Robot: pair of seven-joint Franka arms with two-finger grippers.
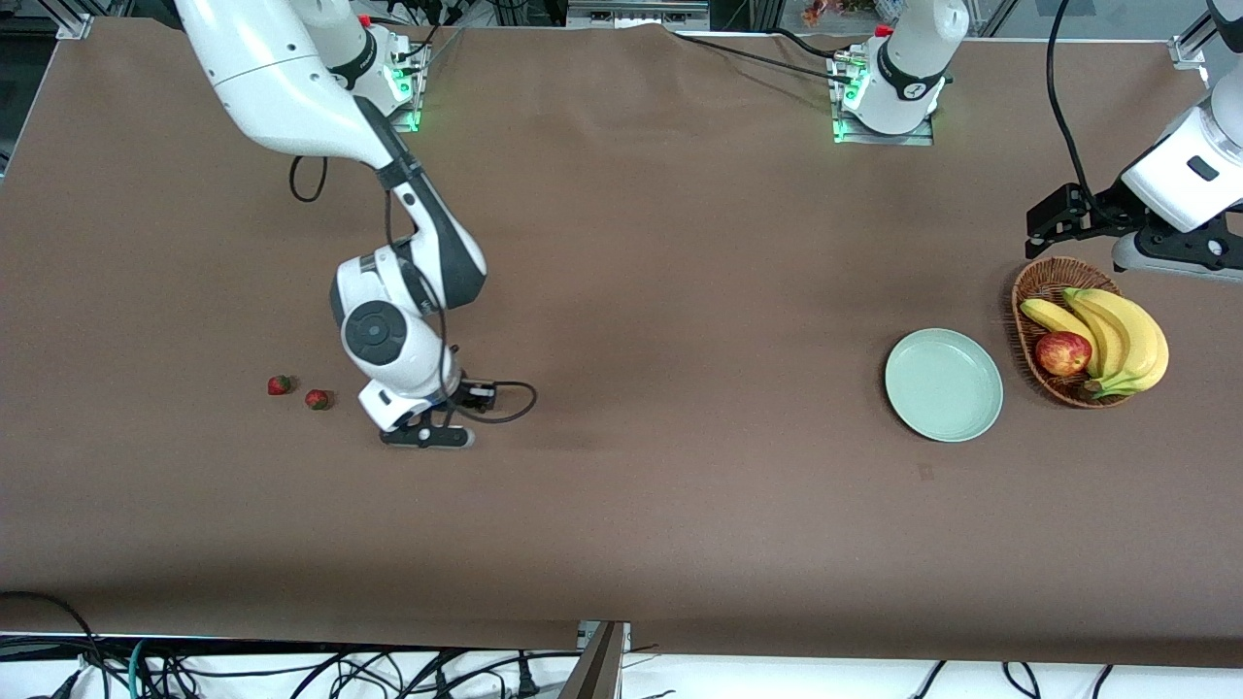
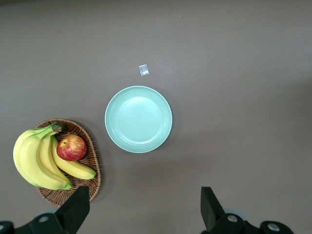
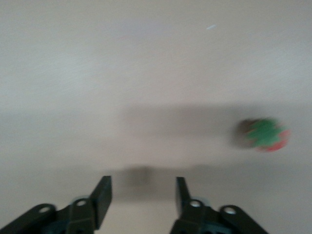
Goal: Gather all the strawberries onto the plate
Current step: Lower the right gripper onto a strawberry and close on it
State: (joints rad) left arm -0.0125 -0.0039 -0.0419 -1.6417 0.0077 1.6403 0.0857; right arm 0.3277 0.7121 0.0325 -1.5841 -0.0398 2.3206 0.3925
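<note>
The right gripper [image 1: 427,435] hung low over the brown table [image 1: 680,505] toward the right arm's end, its fingers [image 3: 103,194] parted with nothing between them. Two strawberries [image 1: 280,385] [image 1: 317,399] lay on the cloth just beside it, close together. A third could not be told. The pale green plate [image 1: 943,384] sat bare near the left arm's end, beside a basket [image 1: 1044,282] holding bananas [image 1: 1117,335] and an apple [image 1: 1062,353]. The left gripper [image 1: 1054,218] waited above the basket, fingers [image 2: 78,209] spread wide and holding nothing.

free: bare cloth [image 1: 680,291] between strawberries [image 1: 318,399] and plate [image 1: 943,384] | obstacle: basket [image 1: 1044,283] beside plate
</note>
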